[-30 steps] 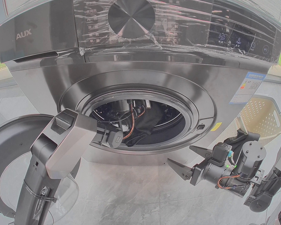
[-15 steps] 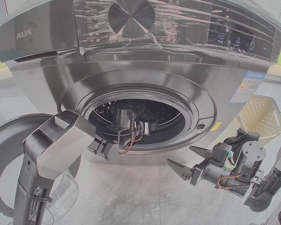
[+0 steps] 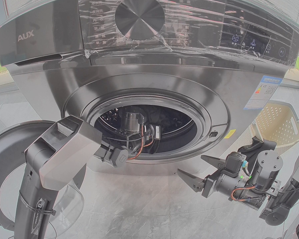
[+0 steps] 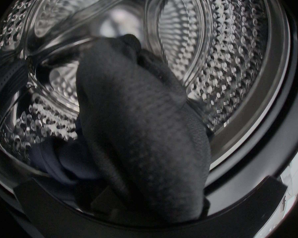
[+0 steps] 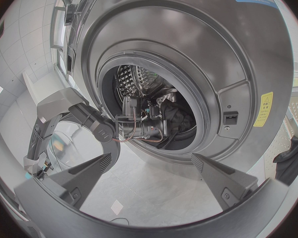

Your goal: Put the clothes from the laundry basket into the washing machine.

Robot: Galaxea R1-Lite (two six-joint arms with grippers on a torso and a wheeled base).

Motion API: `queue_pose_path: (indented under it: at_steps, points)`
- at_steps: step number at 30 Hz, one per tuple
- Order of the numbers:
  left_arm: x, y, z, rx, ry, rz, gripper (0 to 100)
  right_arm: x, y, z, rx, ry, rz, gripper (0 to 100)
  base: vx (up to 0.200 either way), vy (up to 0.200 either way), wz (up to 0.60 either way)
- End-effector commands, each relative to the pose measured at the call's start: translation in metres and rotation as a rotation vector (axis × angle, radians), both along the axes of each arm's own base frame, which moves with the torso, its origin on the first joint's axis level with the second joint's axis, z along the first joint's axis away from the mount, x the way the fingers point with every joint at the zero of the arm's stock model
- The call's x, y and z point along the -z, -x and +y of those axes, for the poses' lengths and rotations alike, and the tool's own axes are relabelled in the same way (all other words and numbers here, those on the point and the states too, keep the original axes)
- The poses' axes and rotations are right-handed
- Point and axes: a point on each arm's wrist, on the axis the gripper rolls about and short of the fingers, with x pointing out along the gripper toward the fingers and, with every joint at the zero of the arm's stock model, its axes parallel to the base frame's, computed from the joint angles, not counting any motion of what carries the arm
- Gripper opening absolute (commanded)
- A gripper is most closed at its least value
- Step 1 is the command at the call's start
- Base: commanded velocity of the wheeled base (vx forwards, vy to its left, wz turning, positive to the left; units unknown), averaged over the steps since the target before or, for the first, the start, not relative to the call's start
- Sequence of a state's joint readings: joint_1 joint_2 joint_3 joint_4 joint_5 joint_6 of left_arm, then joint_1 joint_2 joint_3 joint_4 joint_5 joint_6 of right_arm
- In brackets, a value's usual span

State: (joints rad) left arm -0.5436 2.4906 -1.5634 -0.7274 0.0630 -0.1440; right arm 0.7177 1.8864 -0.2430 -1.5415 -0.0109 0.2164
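1. Head view, far left: the door [image 3: 10, 156] of the washing machine [image 3: 49, 83] stands swung open.
2. Left gripper [image 3: 157, 132]: inside the mouth of the drum [image 4: 228, 50]. It is clenched on dark cloth.
3. Black garment [image 4: 139, 133]: knit-textured and bunched. It hangs directly before the left gripper within the drum, above a blue cloth [image 4: 66, 159] lying on the drum's floor.
4. Right gripper [image 3: 189, 163]: spread wide, empty, touching nothing. It sits low in front of the machine, right of the opening.
5. Laundry basket [image 3: 279, 123]: cream, perforated, beside the machine. A second dark garment [image 3: 255, 146] is draped over its near rim.
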Motion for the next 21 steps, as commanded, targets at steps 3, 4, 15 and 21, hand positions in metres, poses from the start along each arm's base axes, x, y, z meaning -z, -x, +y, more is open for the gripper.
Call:
queue_pose_path:
  at_steps: [3, 4, 15, 21]
  points:
    - [-0.024, -0.024, 0.002, -0.073, 0.117, -0.142, 0, 0.000, 0.000, 0.000, 0.000, 0.000, -0.001, 100, 0.000, 0.000, 0.00]
    - [-0.026, -0.028, 0.002, -0.077, 0.134, -0.167, 0, 0.000, -0.001, 0.001, 0.000, -0.001, -0.002, 100, 0.000, 0.000, 0.00]
    - [-0.031, -0.053, -0.006, -0.116, 0.240, -0.309, 0, -0.001, -0.001, 0.001, 0.000, -0.002, -0.003, 100, 0.000, 0.000, 0.00]
    - [-0.033, -0.053, -0.005, -0.137, 0.244, -0.315, 0, 0.000, -0.001, 0.001, 0.000, -0.003, -0.001, 100, 0.000, 0.000, 0.00]
